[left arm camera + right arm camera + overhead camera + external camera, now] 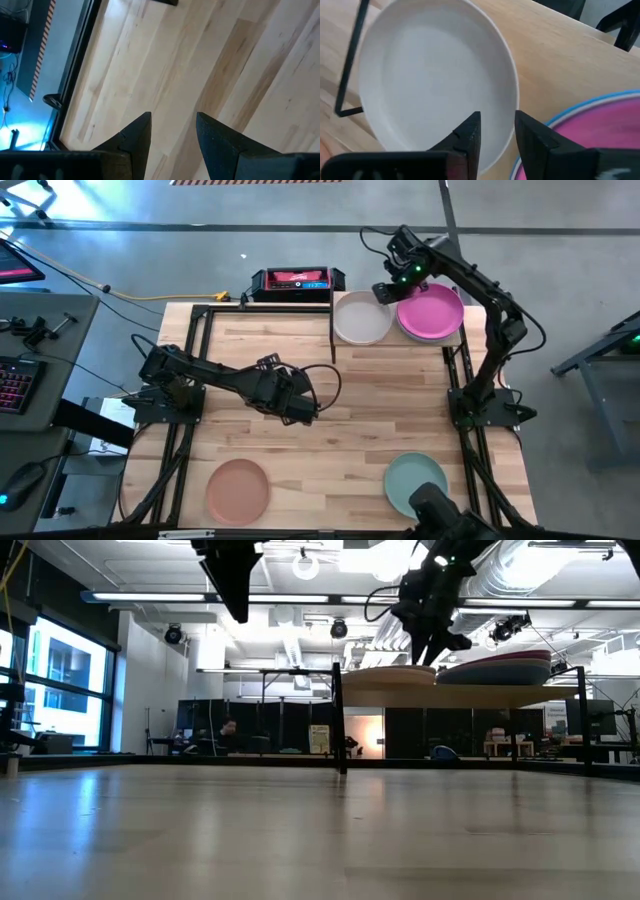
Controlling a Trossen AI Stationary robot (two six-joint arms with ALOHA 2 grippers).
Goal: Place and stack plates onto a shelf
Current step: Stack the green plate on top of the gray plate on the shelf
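Light-wood plank table (350,400) on a black frame, grey concrete floor around it; a keyboard and desk gear sit off the left side, and a black-and-red box (297,280) rests at the far edge. Low view looks across the table into a bright room with ceiling ducts, strip lights and windows at left.

Shelf (400,347) stands at the table's far right corner, a small raised wood board on black posts. On it sit a cream plate (361,319) and, just beside it to the right, a stack with the magenta plate (431,312) on top; a blue rim shows under the magenta one in the right wrist view. Cream plate and stack sit close, nearly touching.

Right gripper (496,137) hangs over the cream plate's near-right rim, between that plate and the magenta stack. Fingers partly apart, a narrow gap, nothing between them; plate lies flat on the shelf below.

Left gripper (172,132) hovers over bare table near the middle, fingers spread, empty, well apart from every plate.

Peach plate (238,487) lies at the near left of the table, teal green plate (413,482) at the near right, both flat.
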